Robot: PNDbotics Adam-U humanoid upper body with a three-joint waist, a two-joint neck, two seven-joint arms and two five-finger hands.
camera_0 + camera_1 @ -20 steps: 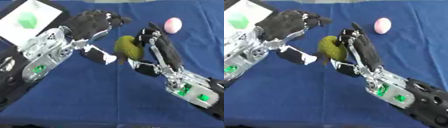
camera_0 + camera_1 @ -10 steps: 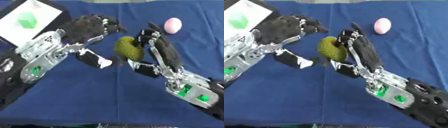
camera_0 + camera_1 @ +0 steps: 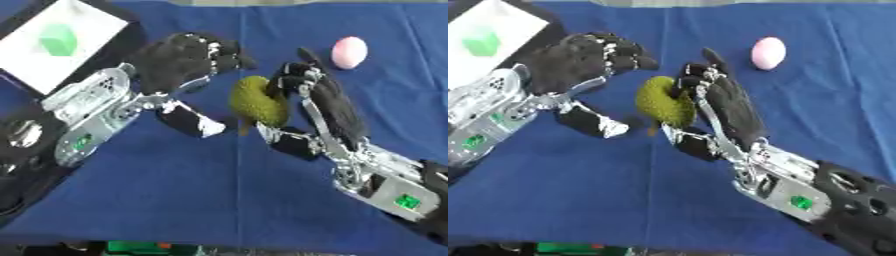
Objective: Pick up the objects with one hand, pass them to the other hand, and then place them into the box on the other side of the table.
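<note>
Right hand (image 3: 315,97) grips the green fruit (image 3: 258,102); left hand (image 3: 179,60), fingers relaxed and empty, should curl fully around it before release.

Both views come from the 2 eyes of 1 stereo camera in the robot's head, looking steeply down onto the blue table (image 3: 175,200) from close above the arms. They face away from the robot's body, so the far edge lies along the top. The views overlap almost entirely: each holds the white box (image 3: 61,42) at upper left and the pink egg-shaped thing (image 3: 768,52) at upper right. The right eye view shows everything shifted slightly leftward.
</note>
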